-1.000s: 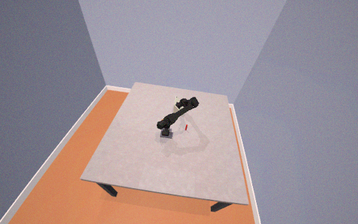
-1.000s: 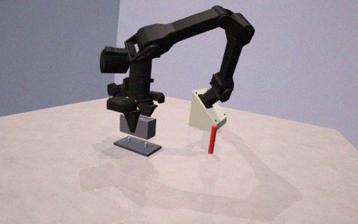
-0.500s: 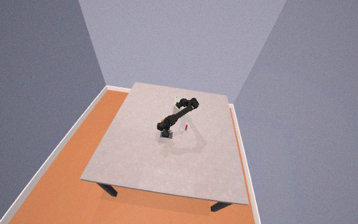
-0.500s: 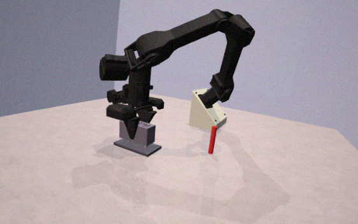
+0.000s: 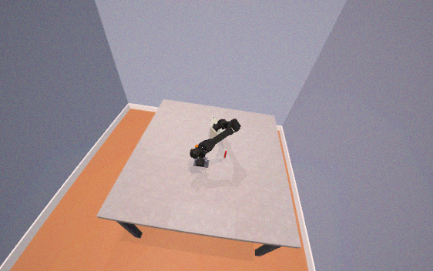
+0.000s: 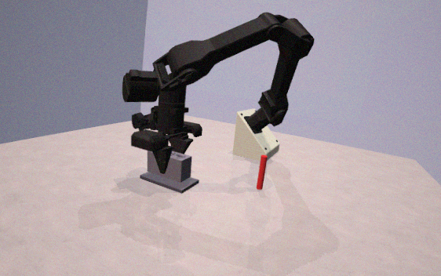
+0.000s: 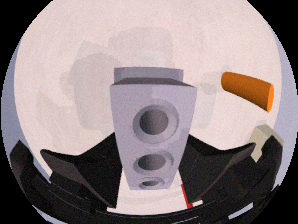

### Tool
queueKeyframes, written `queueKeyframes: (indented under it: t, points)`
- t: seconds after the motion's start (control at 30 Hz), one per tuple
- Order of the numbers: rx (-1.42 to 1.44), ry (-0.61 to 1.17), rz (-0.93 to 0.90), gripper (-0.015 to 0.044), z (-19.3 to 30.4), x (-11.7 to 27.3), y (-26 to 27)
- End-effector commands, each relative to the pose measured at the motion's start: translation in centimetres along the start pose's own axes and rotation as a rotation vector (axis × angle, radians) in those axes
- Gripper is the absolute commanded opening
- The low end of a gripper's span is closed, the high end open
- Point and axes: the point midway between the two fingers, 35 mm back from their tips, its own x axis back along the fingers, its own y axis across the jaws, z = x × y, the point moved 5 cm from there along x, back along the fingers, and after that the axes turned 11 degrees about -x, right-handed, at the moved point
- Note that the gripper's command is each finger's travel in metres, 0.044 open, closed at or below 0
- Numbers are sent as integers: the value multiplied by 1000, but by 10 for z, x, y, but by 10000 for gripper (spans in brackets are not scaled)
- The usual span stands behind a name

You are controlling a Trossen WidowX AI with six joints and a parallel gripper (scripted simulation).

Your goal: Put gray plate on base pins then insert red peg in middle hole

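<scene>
The gray plate (image 6: 174,169) (image 7: 155,95), a thick block with three holes on top, stands on the flat dark base (image 6: 186,185) (image 7: 148,75) (image 5: 206,165). It looks level, with no gap seen beneath it; the pins are hidden. My gripper (image 6: 173,161) (image 7: 148,129) (image 5: 199,162) points down and is shut on the plate, one finger on each long side. The red peg (image 6: 261,172) (image 5: 225,154) stands upright on the table, to the right of the base in the exterior view; a sliver of it shows by a finger in the wrist view.
A cream wedge-shaped block (image 6: 242,142) (image 7: 260,142) stands at the arm's foot, behind the peg. An orange cylinder (image 7: 247,91) (image 5: 196,146) stands near the base, hidden in the exterior view. The arm arches over the table between the wedge and the plate.
</scene>
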Motion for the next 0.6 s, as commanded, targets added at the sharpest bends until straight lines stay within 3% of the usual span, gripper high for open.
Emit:
queueKeyframes:
  t: [0.0, 0.37, 0.5, 0.57]
  points:
    - [2, 0, -1, 158, 0, 1, 0]
    - [2, 0, -1, 440, 0, 1, 0]
    - [2, -1, -1, 440, 0, 3, 1]
    - [0, -3, -1, 440, -1, 24, 4]
